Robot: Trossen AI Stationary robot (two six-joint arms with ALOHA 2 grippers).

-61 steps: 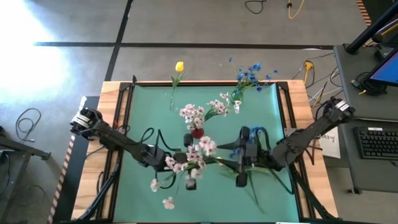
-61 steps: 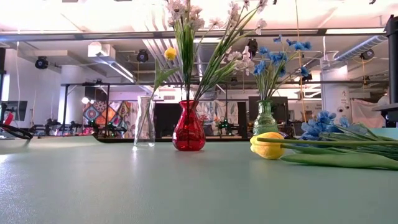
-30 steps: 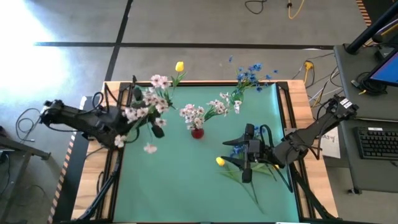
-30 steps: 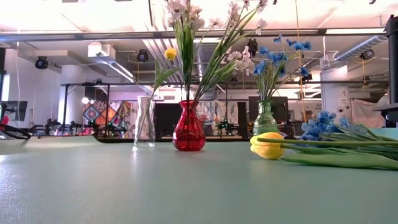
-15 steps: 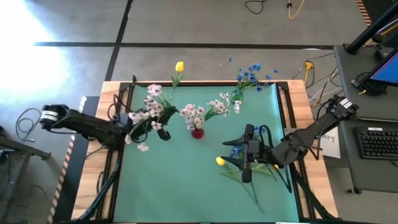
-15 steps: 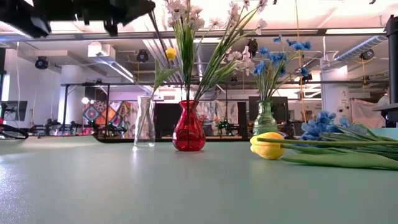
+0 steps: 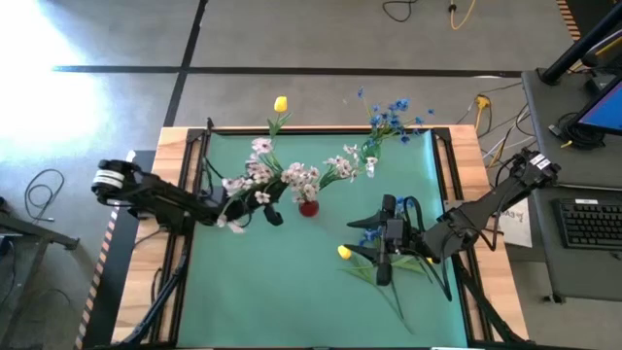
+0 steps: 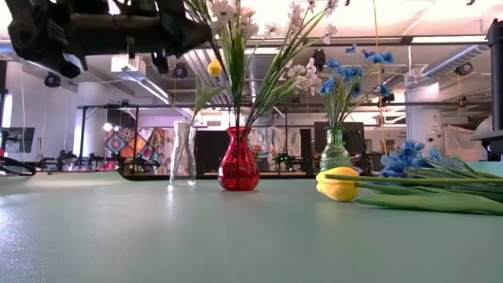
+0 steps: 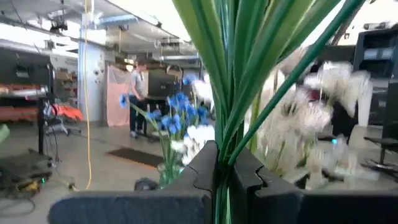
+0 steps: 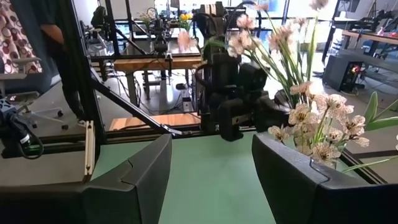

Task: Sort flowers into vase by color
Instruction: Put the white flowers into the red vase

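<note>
The high view looks straight down from well above, taking in the whole table (image 7: 243, 292) and floor around it. The low view sits at the table's surface near one edge, facing level across to the red vase (image 8: 238, 167) and the room behind. Each wrist view looks forward past its own fingers, close in. High and low views share the red vase, which the right wrist view does not show.

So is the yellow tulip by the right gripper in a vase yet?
No. That yellow tulip lies flat on the green mat, outside every vase.
</note>
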